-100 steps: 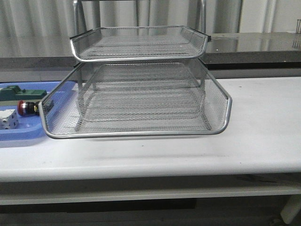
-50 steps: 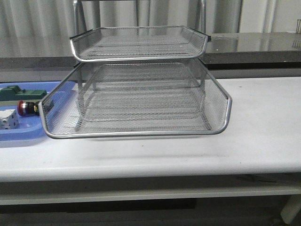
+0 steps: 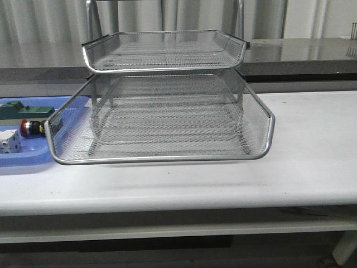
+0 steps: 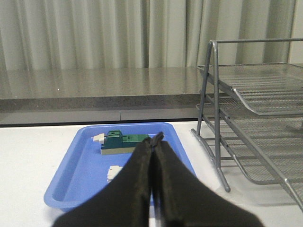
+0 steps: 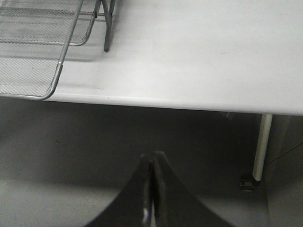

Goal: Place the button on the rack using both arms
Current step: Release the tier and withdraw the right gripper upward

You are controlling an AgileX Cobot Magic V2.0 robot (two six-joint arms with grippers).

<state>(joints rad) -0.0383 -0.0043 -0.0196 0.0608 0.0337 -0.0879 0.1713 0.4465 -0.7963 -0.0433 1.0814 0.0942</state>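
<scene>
The button (image 3: pixel 30 127), red-headed with a dark rear block, lies on its side in the blue tray (image 3: pixel 22 162) just left of the rack (image 3: pixel 167 158), a silver wire-mesh tray stack in the middle of the table. Neither arm shows in the front view. In the left wrist view my left gripper (image 4: pixel 154 138) is shut and empty above the blue tray (image 4: pixel 71 189), with the rack's frame (image 4: pixel 215 94) beside it; the fingers hide the button there. My right gripper (image 5: pixel 154 153) is shut and empty, out beyond the table's front edge, off the rack's corner (image 5: pixel 59 71).
A green rectangular block (image 3: pixel 25 110) (image 4: pixel 120 142) and a white block (image 3: pixel 8 142) (image 4: pixel 113 172) share the blue tray with the button. White tabletop (image 3: pixel 312 145) stretches right of the rack. A table leg (image 5: pixel 261 146) stands near the right gripper. A grey counter runs behind the table.
</scene>
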